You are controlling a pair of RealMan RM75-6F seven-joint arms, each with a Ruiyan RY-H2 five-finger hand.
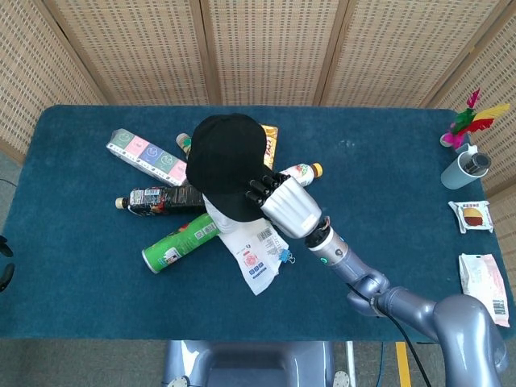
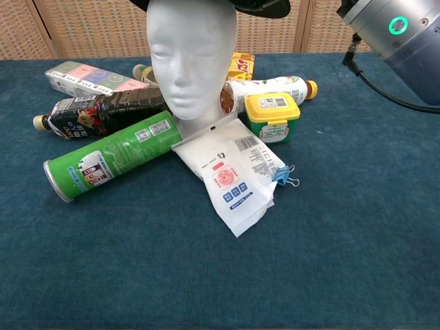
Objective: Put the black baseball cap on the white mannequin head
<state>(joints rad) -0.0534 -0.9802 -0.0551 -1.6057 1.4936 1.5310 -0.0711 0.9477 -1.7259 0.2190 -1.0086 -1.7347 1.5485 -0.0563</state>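
Note:
The black baseball cap (image 1: 227, 164) sits over the top of the white mannequin head (image 2: 190, 58), hiding nearly all of it in the head view. In the chest view only the cap's lower edge (image 2: 265, 8) shows, above the face at the frame's top. My right hand (image 1: 282, 203) grips the cap at its right front side, its dark fingers (image 1: 260, 189) curled on the fabric. Of that arm the chest view shows only the forearm (image 2: 399, 31) at top right. My left hand's fingertips appear at the left edge of the head view.
Around the mannequin's base lie a green can (image 2: 108, 154), a dark bottle (image 2: 103, 111), a white pouch with a blue clip (image 2: 232, 172), a yellow-lidded tub (image 2: 272, 115), a white bottle (image 2: 268, 88) and a pastel box (image 1: 150, 156). A cup (image 1: 466, 168) and snack packets (image 1: 487, 287) line the right edge.

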